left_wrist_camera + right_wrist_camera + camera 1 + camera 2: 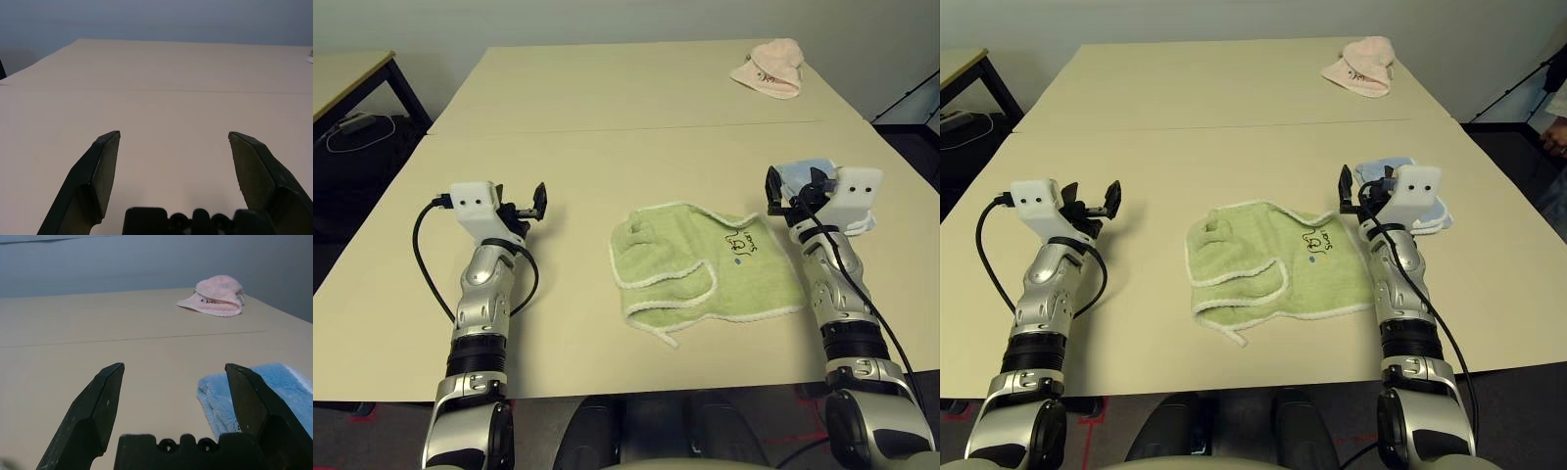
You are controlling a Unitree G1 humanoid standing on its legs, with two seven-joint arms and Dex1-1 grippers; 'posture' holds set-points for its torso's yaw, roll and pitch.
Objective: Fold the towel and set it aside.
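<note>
Towel [705, 269] lies rumpled, partly folded, on worktop [607, 147] between both arms, dark mark up. Left tool [173, 147] spread wide, empty, above bare worktop. Right tool [173, 377] spread wide, empty, beside blue towel [254, 391]. Pink cloth [769, 67] at far corner.

Three cloths lie on the table [578, 147]: one light green towel [705, 269] at centre, one pink cloth [769, 69] at upper right, and one light blue towel [1400, 191] at right, half hidden, perhaps folded. Two grippers: the left gripper [530, 203] and the right gripper [793, 191].
</note>
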